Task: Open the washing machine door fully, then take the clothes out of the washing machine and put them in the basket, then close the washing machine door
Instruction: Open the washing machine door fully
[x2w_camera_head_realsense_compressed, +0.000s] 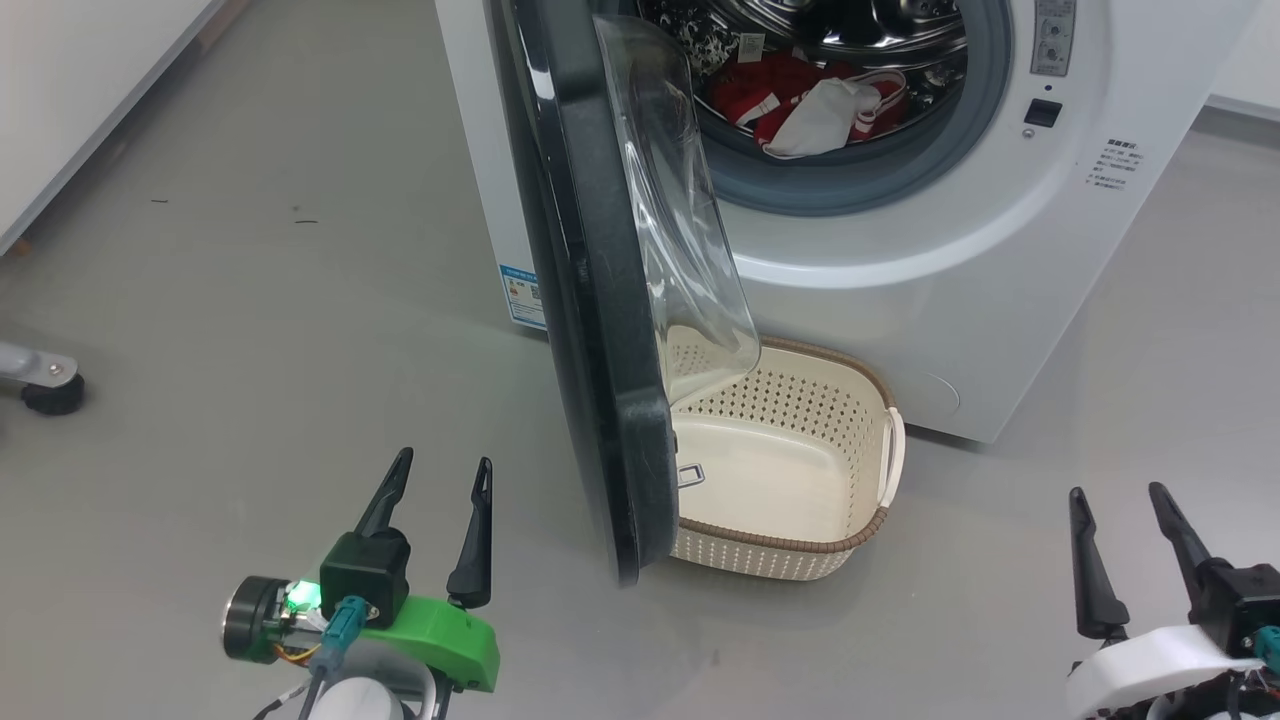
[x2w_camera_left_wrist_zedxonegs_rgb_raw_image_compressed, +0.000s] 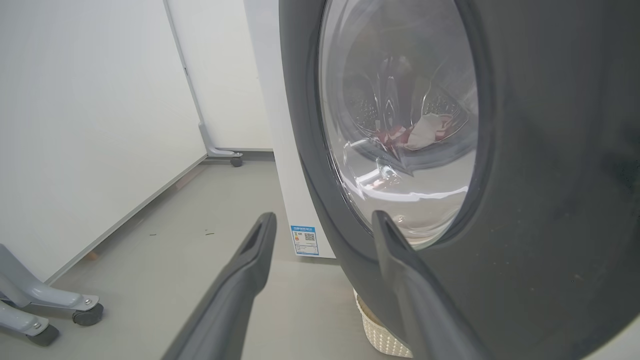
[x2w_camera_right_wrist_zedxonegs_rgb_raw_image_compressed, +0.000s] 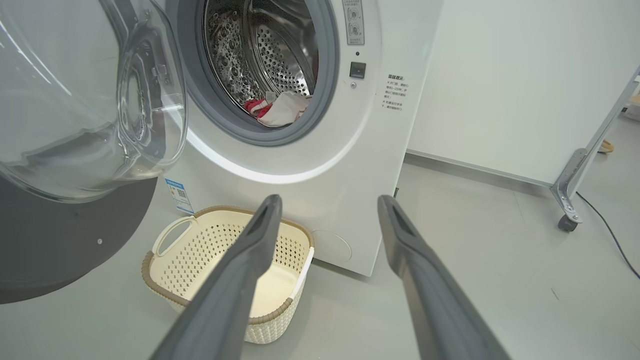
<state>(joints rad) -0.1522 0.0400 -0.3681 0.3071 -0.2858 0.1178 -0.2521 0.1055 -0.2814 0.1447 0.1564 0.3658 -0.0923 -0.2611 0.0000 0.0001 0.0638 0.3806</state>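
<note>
The white washing machine (x2w_camera_head_realsense_compressed: 880, 290) stands ahead, its black round door (x2w_camera_head_realsense_compressed: 590, 300) swung out towards me, edge-on, glass bowl (x2w_camera_head_realsense_compressed: 680, 200) facing the drum. Red clothes (x2w_camera_head_realsense_compressed: 760, 95) with a white cloth piece (x2w_camera_head_realsense_compressed: 825, 120) lie in the drum; they show too in the right wrist view (x2w_camera_right_wrist_zedxonegs_rgb_raw_image_compressed: 277, 107). The cream basket (x2w_camera_head_realsense_compressed: 800, 545) sits on the floor below the opening, partly behind the door. My left gripper (x2w_camera_head_realsense_compressed: 445, 480) hangs open on the door's outer side, a short gap from it. Open as well, my right gripper (x2w_camera_head_realsense_compressed: 1115, 495) is low at the right, apart from everything.
A white panel wall (x2w_camera_left_wrist_zedxonegs_rgb_raw_image_compressed: 90, 125) on wheeled grey feet (x2w_camera_left_wrist_zedxonegs_rgb_raw_image_compressed: 85, 312) runs along the left. Another wheeled frame leg (x2w_camera_right_wrist_zedxonegs_rgb_raw_image_compressed: 567, 210) and a black cable (x2w_camera_right_wrist_zedxonegs_rgb_raw_image_compressed: 607, 230) are at the right of the machine. Grey floor (x2w_camera_head_realsense_compressed: 250, 330) lies open at the left.
</note>
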